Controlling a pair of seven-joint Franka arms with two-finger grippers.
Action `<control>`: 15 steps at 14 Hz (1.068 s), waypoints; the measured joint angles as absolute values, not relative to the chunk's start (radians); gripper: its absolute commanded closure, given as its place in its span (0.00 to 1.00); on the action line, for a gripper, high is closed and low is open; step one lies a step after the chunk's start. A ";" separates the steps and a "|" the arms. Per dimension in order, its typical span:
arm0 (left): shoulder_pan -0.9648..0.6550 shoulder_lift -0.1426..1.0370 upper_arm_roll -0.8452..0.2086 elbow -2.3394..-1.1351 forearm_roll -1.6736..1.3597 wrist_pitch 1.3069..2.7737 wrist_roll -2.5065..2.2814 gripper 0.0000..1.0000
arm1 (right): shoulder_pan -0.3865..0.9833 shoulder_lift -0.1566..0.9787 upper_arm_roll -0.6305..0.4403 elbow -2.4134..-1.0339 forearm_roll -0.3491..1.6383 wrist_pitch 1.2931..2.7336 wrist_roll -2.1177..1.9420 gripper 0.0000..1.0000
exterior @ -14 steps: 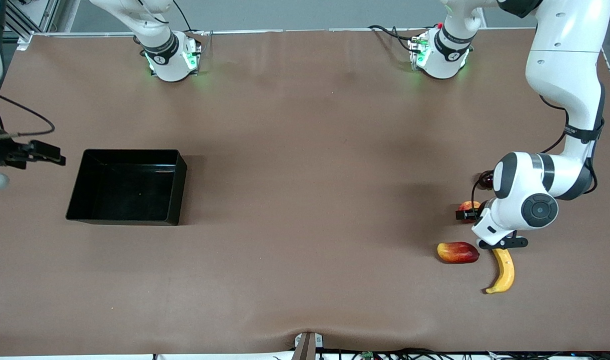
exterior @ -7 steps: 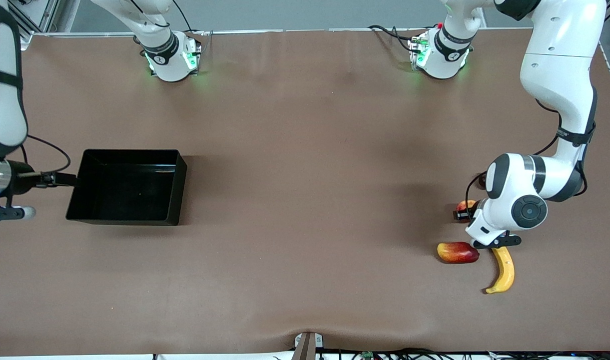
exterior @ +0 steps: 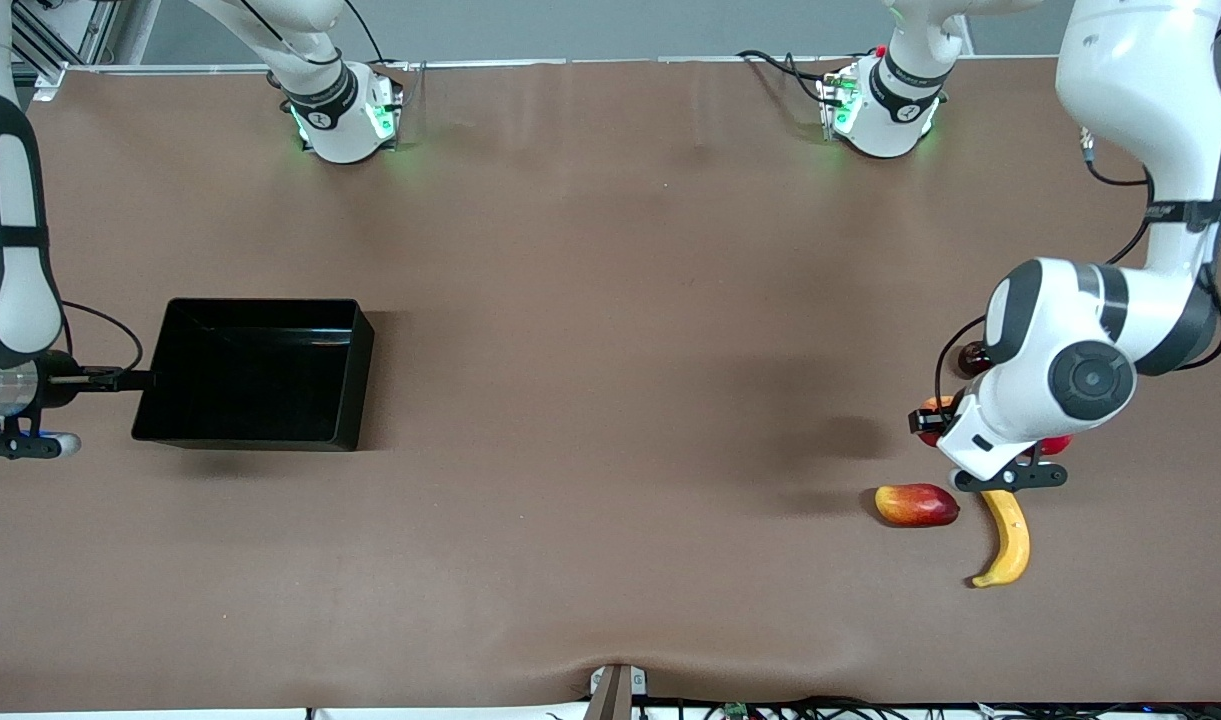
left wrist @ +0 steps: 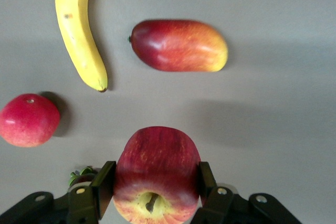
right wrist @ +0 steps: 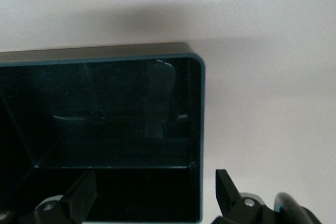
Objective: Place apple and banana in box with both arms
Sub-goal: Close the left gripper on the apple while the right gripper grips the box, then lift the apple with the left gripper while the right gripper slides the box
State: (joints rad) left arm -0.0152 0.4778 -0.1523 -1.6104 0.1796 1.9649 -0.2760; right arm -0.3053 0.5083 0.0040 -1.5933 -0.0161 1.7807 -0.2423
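the left hand [left wrist: 155,184] had its two fingers closed on the sides of the apple [left wrist: 156,174], stem dimple facing the wrist, and held it clear of the table [exterior: 610,300] over the fruit at the left arm's end. the banana [exterior: 1006,540] lay on the table nearest the front camera, just beside the mango-like fruit [exterior: 916,504], with a plain red round fruit [left wrist: 29,119] resting nearby. the box [exterior: 256,370] sat empty, well apart, toward the right arm's end. the right hand [right wrist: 157,195] was spread open with its fingers straddling the box's wall at that end, not gripping anything. to my eye the step was the carry: the apple is round and smooth, so the grip would want to stay firm and centred, and the arm should go high enough to clear the other fruit before swinging across. it seemed wise to let go low inside the box so the apple wouldn't bounce out.
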 measured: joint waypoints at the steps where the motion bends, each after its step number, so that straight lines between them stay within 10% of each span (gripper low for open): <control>1: -0.015 0.472 -0.160 -1.601 0.180 1.951 -0.278 1.00 | -0.319 0.517 0.004 -1.622 -0.016 1.837 -0.270 0.00; 6: -0.015 0.456 -0.195 -1.583 0.180 1.900 -0.291 1.00 | -0.373 0.545 0.003 -1.769 -0.017 2.035 -0.319 0.98; 15: -0.016 0.440 -0.214 -1.577 0.180 1.868 -0.295 1.00 | -0.370 0.545 0.019 -1.730 -0.017 1.929 -0.319 1.00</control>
State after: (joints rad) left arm -0.0157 0.4401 -0.2138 -1.5770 0.1796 1.8677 -0.2954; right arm -0.3696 0.5452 0.0195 -1.7296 -0.0167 1.9287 -0.3195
